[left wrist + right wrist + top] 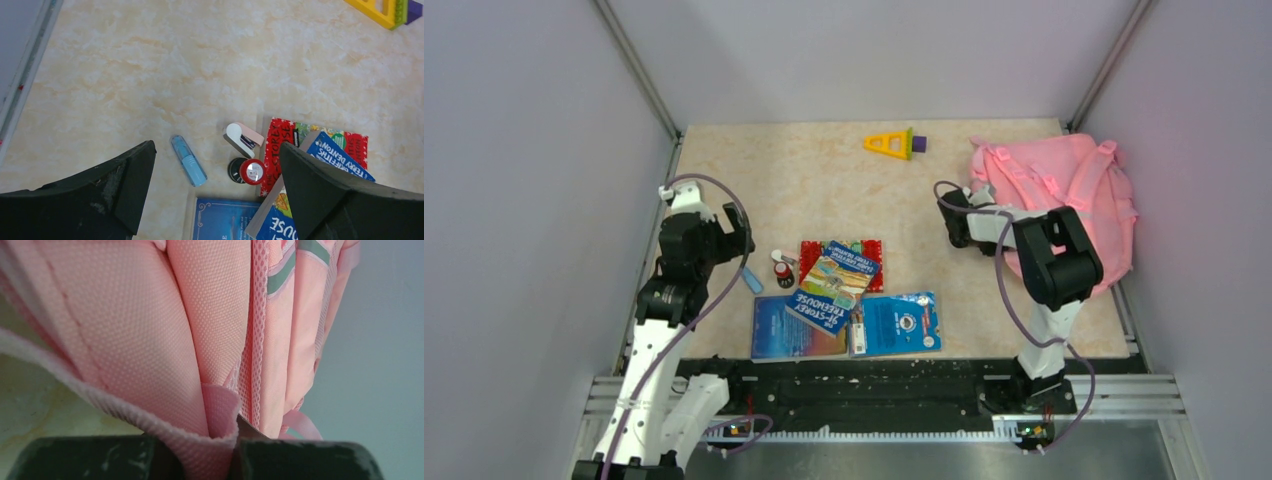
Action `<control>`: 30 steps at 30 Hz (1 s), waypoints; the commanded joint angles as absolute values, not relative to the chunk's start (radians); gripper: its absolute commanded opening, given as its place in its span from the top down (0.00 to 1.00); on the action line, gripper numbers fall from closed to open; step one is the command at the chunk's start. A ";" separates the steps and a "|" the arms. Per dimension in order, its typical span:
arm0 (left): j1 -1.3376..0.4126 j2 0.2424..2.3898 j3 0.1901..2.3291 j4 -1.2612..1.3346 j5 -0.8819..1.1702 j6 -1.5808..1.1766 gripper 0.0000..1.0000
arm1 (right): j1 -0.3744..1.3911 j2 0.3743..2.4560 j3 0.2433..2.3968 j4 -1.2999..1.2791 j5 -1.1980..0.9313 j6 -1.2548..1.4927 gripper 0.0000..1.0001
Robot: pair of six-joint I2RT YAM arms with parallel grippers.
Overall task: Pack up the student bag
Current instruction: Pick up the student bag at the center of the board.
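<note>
The student bag point(1064, 180) is a pink fabric backpack lying at the back right of the table, against the right wall. My right gripper point(969, 205) is at its left edge. In the right wrist view my right gripper point(210, 455) is shut on a folded pink strap point(220, 410) of the student bag point(150, 315), and the fabric fills most of that view. My left gripper point(739, 235) hangs open over the left of the table. In the left wrist view my left gripper point(216, 146) holds nothing, and a blue pen point(189, 160) lies on the table below it.
A pile of books point(839, 275), a blue book point(799, 325) and a blue packet point(894, 322) lie front centre. A small stapler point(242, 139) and a red-capped item point(251, 170) sit beside the pen. A yellow triangular toy point(894, 143) lies at the back.
</note>
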State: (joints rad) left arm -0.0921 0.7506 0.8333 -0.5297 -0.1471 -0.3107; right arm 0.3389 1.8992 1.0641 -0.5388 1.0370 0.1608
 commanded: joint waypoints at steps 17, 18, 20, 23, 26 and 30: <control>-0.113 0.719 0.803 -0.324 0.364 -0.239 0.06 | 0.520 1.321 1.158 -0.582 0.916 0.146 1.00; -0.116 0.721 0.813 -0.314 0.371 -0.247 0.06 | 0.542 1.294 1.164 -0.564 0.893 0.125 1.00; -0.121 0.728 0.841 -0.307 0.381 -0.268 0.07 | 0.581 1.245 1.180 -0.522 0.823 0.084 1.00; -0.141 0.739 0.890 -0.285 0.395 -0.286 0.08 | 0.640 1.184 1.197 -0.468 0.704 0.038 1.00; -0.192 0.748 0.932 -0.261 0.391 -0.274 0.08 | 0.672 1.136 1.208 -0.429 0.549 0.023 1.00; -0.386 0.788 0.988 -0.279 0.228 -0.145 0.13 | 0.684 1.092 1.202 -0.361 0.308 0.007 1.00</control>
